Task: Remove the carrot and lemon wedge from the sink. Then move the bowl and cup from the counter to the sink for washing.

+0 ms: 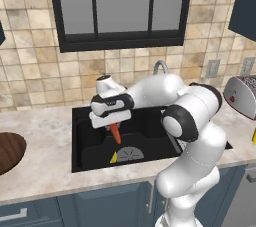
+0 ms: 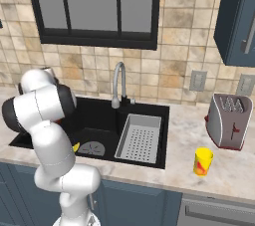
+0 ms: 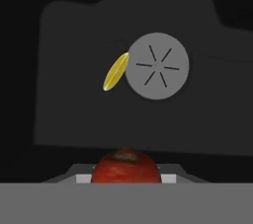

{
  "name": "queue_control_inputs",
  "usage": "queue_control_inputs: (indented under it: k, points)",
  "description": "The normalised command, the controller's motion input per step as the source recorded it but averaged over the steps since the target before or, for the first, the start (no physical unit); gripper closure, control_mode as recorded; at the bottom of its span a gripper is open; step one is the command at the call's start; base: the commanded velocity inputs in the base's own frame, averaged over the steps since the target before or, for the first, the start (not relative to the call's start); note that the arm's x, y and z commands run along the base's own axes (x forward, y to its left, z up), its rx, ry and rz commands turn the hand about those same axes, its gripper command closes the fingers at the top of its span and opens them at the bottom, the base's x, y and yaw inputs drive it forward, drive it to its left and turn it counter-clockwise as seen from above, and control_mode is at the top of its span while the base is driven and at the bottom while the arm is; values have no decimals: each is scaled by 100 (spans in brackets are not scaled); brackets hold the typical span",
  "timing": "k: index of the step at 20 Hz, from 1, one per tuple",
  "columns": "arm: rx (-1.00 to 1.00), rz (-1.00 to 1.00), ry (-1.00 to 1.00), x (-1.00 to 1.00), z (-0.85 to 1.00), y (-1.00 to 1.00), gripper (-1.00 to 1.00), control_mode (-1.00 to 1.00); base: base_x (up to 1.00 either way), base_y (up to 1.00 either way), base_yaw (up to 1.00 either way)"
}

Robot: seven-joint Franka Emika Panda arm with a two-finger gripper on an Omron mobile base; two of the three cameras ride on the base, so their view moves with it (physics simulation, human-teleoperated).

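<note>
Carrot (image 3: 126,168) sits closest to the hand camera, its thick red-orange end showing between the fingers. From the left base view the gripper (image 1: 113,125) is closed on the carrot's top, and the carrot hangs point down above the sink (image 1: 85,143), clear of the basin floor. It looks stiff and light, a little smooth, so a hold near the thick end seems safest. On the basin floor the lemon wedge (image 3: 115,72) lies touching the drain (image 3: 156,66); it looks soft and slippery, better taken across its flat sides. Near the front right counter (image 2: 219,170) edge stands the cup (image 2: 202,161)
</note>
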Motion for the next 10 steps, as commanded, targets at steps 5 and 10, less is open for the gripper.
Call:
queue_control_inputs:
  k: [5, 10]
  points:
    - [0, 0, 0, 0, 18, 33, 100, -100, 0, 0, 0]
    - [5, 0, 0, 0, 14, 30, 100, -100, 0, 0, 0]
